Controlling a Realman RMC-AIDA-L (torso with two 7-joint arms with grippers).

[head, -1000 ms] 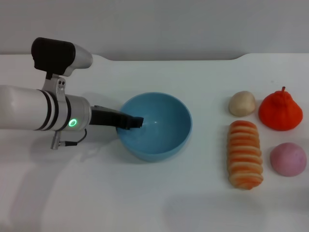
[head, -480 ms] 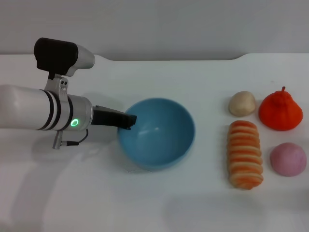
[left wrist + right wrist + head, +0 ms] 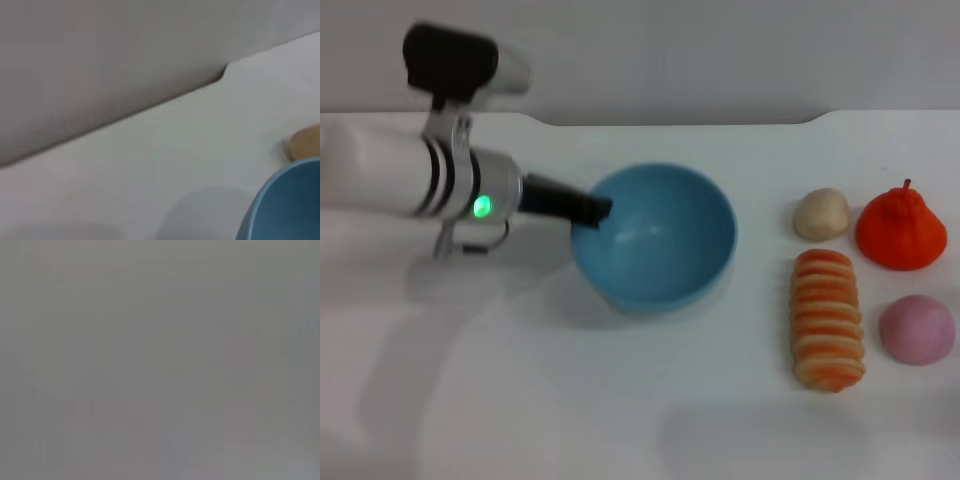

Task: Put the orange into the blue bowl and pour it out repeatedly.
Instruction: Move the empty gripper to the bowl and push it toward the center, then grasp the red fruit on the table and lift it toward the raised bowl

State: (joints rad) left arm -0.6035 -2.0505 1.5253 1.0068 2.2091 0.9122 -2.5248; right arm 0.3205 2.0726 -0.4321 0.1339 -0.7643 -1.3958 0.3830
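The left gripper [image 3: 592,209] sits at the near-left rim of the blue bowl [image 3: 655,238], its dark fingers closed on that rim. The bowl looks lifted and tipped: a shadow spreads on the white table [image 3: 620,400] under it, and its opening faces partly toward the camera. The left wrist view agrees, showing only a slice of the bowl's wall [image 3: 285,200] with the table beyond. The bowl is empty; nothing shows inside.

To the right of the bowl, well apart from it, four foods rest on the table. A small beige bun [image 3: 821,213] lies nearest the bowl toward the back, and a striped bread loaf [image 3: 828,318] lies in front of it. Farther right of the bowl sits the orange [image 3: 901,229], bright and bumpy with a short stem, upright just beside the bun. A smooth pink ball [image 3: 917,329] lies in front of the orange.

The right gripper is in no view; its wrist camera shows only flat grey.

As a judgement, the task stands at a point between cycles: the bowl is held and empty, while the orange lies outside on the table. Left to do are setting the bowl down, fetching the orange, dropping it in and pouring.
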